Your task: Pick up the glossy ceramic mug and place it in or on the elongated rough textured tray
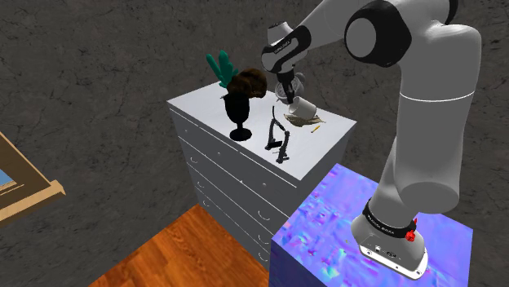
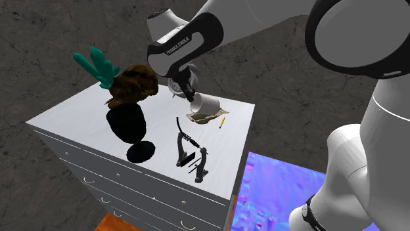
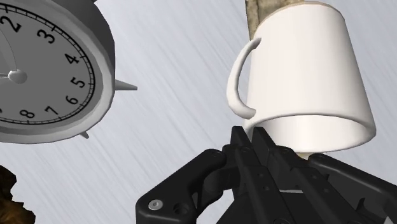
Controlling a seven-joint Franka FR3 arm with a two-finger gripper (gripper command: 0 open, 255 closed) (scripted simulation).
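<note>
The mug [image 3: 305, 76] is white and glossy, hard and stiff, probably light when empty (and slippery, likely to chip if dropped). It hangs tilted, mouth toward the gripper [image 3: 257, 137], whose fingers are pinched on the wall at the rim, just beside the handle's foot. That seems a fair place to take it, though a thin rim grip on a smooth glaze could let it swing or slip, so a slow move would suit.

A little above the middle of the shoulder view, the mug sits directly over the brownish tray [image 1: 303, 123]; I cannot tell whether its base touches. Both are near the far right corner of the white dresser [image 1: 204, 106]. A yellow pencil [image 2: 223, 122] lies just beside the tray, and a grey clock [image 3: 44, 70] stands near the mug.
</note>
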